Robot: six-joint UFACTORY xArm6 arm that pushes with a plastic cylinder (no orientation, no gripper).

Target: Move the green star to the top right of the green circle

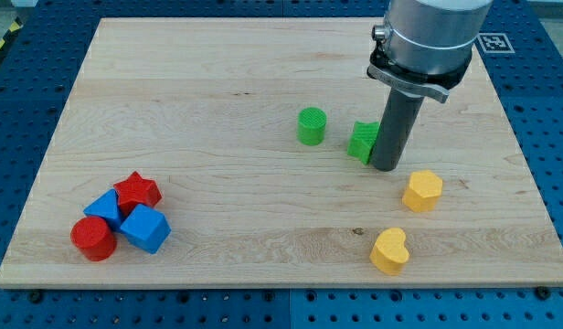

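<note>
The green star (362, 141) lies on the wooden board (217, 137), right of centre, partly hidden by my rod. The green circle (311, 125), a short cylinder, stands just to the star's left with a small gap between them. My tip (386, 167) rests on the board against the star's right side, slightly below it. The rod rises from there to the arm's grey body at the view's top right.
Two yellow blocks lie below and right of my tip, a hexagon close by and a heart lower down. At the view's lower left a cluster holds a red star (137, 191), a red cylinder (92, 238) and two blue blocks (144, 228).
</note>
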